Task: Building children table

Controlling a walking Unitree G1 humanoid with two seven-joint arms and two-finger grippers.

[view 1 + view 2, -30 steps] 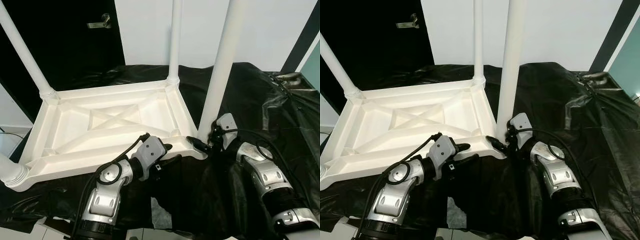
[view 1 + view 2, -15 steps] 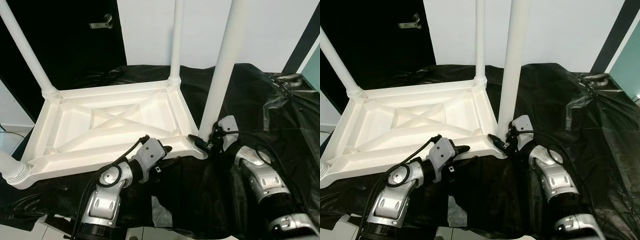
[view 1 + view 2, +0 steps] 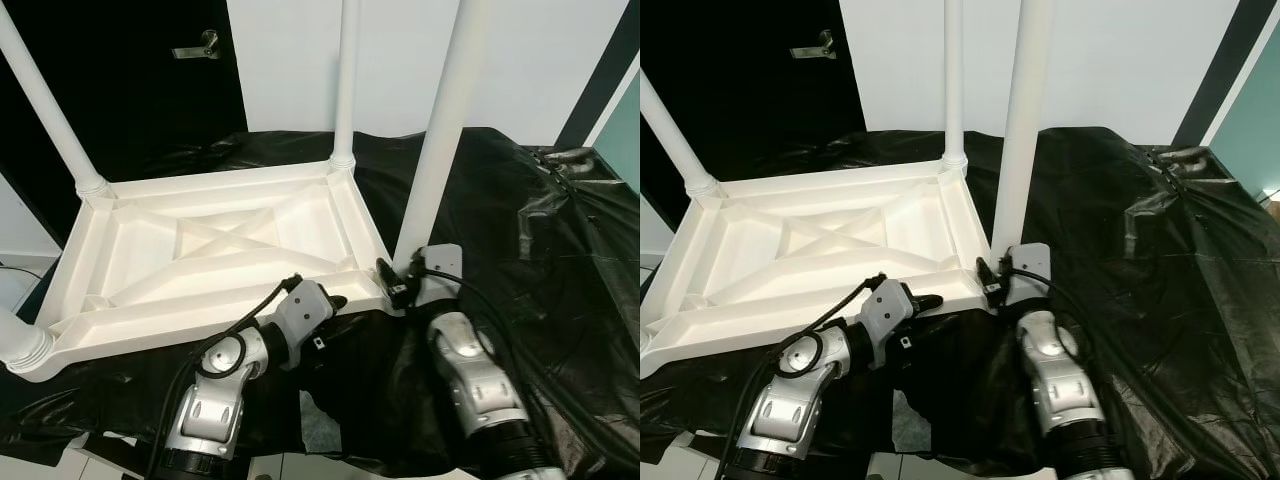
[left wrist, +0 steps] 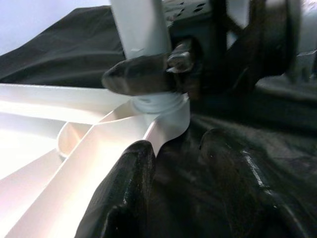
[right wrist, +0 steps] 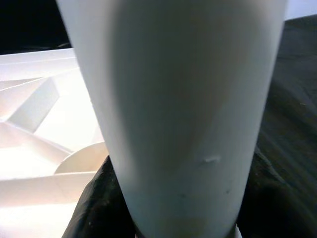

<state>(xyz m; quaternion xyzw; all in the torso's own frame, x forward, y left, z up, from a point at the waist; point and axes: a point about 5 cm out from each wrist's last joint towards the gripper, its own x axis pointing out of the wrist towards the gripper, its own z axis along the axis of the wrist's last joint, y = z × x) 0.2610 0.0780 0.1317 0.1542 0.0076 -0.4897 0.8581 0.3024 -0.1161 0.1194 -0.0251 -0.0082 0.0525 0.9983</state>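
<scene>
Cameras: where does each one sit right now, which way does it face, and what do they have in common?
Left eye view: on the head, looking down at the upturned table top and both arms.
Right eye view: same scene, shifted slightly; the right gripper is at the near leg.
Left wrist view: along the left gripper toward the table's near corner; its fingers show.
Right wrist view: pressed up to the near leg.
Shared: all four see that leg at its corner socket.

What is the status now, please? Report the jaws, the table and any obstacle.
Right gripper shut on near-right leg at its base. Left gripper open at tabletop edge. Table upside down on black sheet. No obstacle seen.
</scene>
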